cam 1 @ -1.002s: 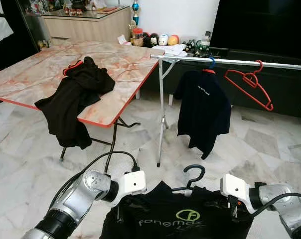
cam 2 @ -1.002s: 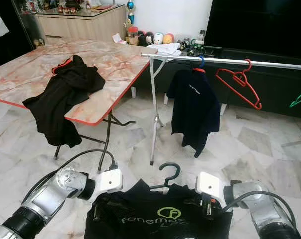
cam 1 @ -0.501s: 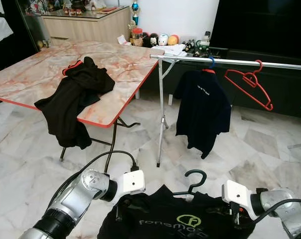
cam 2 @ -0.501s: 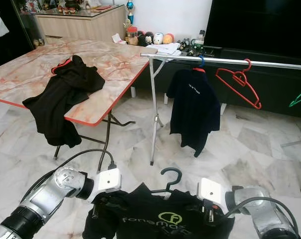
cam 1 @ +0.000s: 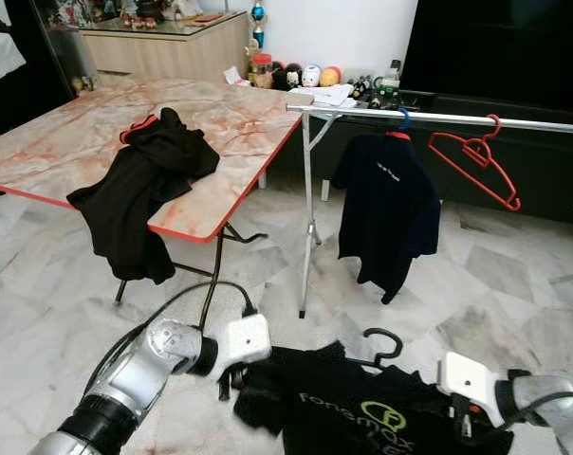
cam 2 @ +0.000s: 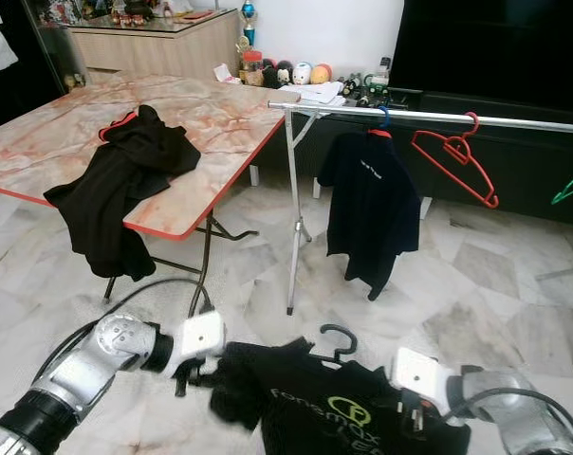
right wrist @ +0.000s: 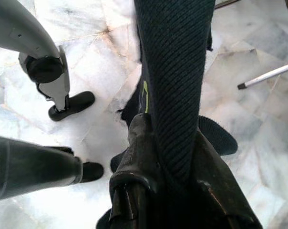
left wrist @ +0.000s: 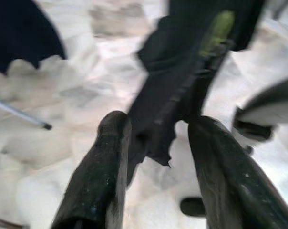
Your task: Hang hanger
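Right fingers [right wrist: 139, 157] clamped on shirted hanger [cam 1: 381, 346].

A bench [cam 1: 97, 133] stands at the left with a garment [cam 1: 139, 190] draped over its near edge. To its right runs a clothes rail [cam 1: 438, 118] (a shirt [cam 1: 386, 223] and an empty hanger [cam 1: 476, 163] hang from it). A cabinet [cam 1: 163, 47] stands behind the bench.

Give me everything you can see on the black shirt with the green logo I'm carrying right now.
The black shirt is knit fabric with a green round logo and pale lettering on the chest, hung on a black hanger whose hook rises above the collar. It tilts down toward the robot's right, over the marble floor. The right gripper is shut on one shoulder; the left gripper is open beside the loose other sleeve.
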You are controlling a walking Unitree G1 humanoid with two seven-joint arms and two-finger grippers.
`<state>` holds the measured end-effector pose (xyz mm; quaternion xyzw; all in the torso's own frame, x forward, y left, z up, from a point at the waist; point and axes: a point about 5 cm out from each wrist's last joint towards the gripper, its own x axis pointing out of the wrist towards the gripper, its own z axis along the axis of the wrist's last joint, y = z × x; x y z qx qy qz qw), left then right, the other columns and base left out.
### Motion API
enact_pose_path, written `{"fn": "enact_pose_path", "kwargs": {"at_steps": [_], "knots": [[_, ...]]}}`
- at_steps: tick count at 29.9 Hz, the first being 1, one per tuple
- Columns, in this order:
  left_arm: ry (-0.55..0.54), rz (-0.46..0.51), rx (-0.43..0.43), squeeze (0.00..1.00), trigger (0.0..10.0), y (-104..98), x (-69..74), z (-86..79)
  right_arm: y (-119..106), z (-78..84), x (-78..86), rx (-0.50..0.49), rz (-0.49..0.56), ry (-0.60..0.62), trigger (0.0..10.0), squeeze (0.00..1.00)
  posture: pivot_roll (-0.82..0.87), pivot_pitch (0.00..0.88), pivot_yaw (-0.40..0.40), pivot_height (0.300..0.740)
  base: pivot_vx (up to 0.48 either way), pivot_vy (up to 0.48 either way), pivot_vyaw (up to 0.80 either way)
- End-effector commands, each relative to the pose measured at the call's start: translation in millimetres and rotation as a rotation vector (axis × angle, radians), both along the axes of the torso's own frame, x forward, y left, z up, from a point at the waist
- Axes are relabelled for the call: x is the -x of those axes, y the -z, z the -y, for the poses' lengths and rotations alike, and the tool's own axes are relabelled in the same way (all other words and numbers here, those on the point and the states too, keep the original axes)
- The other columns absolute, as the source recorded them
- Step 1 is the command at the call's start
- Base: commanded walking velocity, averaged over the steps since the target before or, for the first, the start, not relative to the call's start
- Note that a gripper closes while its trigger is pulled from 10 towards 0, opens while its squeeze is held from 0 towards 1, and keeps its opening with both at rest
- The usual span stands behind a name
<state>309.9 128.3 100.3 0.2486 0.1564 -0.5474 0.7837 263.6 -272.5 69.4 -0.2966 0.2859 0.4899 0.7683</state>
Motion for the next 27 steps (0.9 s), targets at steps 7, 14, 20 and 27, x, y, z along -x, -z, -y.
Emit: {"fn": "enact_pose_path", "kwargs": {"at_steps": [7,14,20,27], "knots": [[-0.127,0.046,0.022,1.0,10.0,13,-5.8,-3.8,-24,-0.8,-1.6,-0.074,0.075,-0.01,0.0,0.0,-0.08,0.035,0.044,0.74,0.0,0.0,0.0],[-0.384,0.117,0.042,0.88,10.0,32,-14.3,-16.9,-41,3.1,5.6,-0.079,0.079,-0.029,0.0,0.0,-0.1,0.03,0.04,0.74,0.0,0.0,0.0],[-0.387,0.076,0.038,0.0,10.0,46,-8.2,-16.3,-47,3.5,6.5,-0.077,0.087,-0.023,0.0,0.0,-0.1,0.022,0.042,0.74,0.0,0.0,0.0],[-0.345,0.003,0.044,0.0,10.0,58,-0.8,-10.8,-55,-0.3,4.2,-0.088,0.107,-0.034,0.0,0.0,-0.11,0.015,0.043,0.74,0.0,0.0,0.0]]}}
